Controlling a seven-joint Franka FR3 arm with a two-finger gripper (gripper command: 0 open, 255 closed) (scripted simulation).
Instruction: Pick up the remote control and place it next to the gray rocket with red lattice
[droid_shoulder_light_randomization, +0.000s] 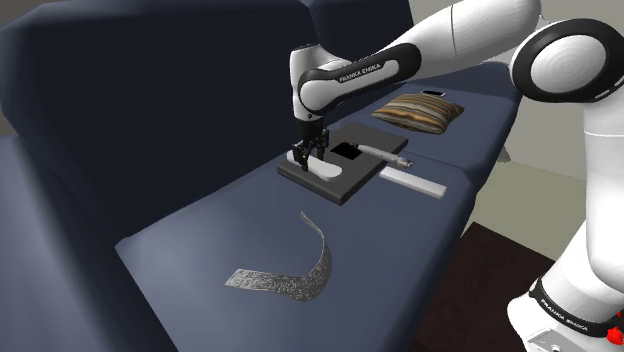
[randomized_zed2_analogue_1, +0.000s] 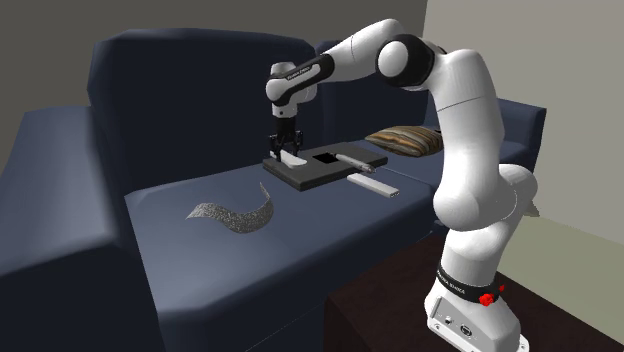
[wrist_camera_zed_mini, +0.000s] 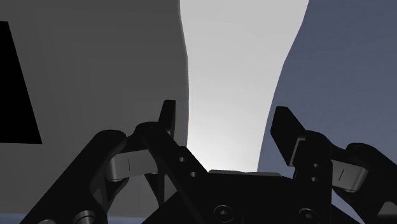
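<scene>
Caught at the grasp itself, not yet at the carry. Had the gripper (droid_shoulder_light_randomization: 308, 150) low over the white remote control (droid_shoulder_light_randomization: 322, 170), with fingers spread and straddling it in the wrist view, no plain touch on either side. Found the remote control lying flat on the dark grey slab (droid_shoulder_light_randomization: 345, 186), at the slab's end away from the striped cushion (droid_shoulder_light_randomization: 415, 112), near the middle of the sofa seat (droid_shoulder_light_randomization: 190, 250). Took the slim grey rod (droid_shoulder_light_randomization: 378, 150) toward the slab's other end for the rocket, though saw no red lattice on it. Judged the next move to call for closing squarely across the remote control, then lifting straight clear of the slab before a short carry toward the rod, setting down beside and not upon it
</scene>
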